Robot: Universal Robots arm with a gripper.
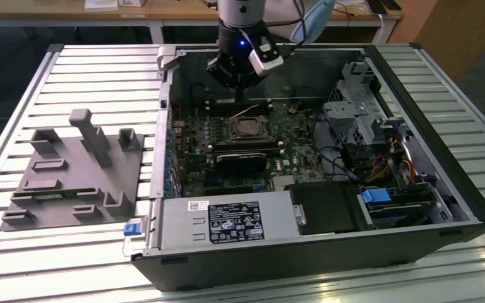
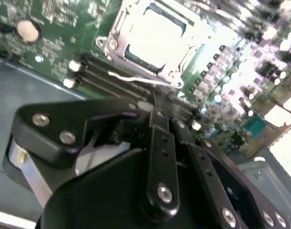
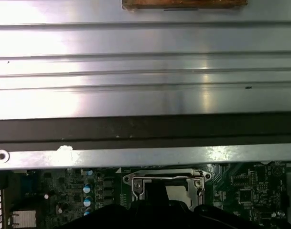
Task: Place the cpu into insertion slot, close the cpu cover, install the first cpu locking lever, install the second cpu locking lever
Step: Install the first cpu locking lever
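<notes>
We judge the work at the locking-lever stage: the flat silver-grey cpu [image 2: 157, 36] already lies in the square metal-rimmed insertion slot [image 1: 247, 129] on the green circuit board [image 2: 54, 28], and the thin silvery cpu cover [image 2: 117, 26] appears folded down around it. A thin wire lever [image 2: 135, 78] lies just beside the slot. The black hand [image 1: 239, 85] hangs pointing down, near the slot's far edge and touching nothing. Its fingers [image 2: 159, 143] appear clenched together, grasping nothing.

A black gripper [image 2: 155, 109] of jointed links studded with silver screws (blue light glowing on the wrist [image 1: 240, 43]).
</notes>
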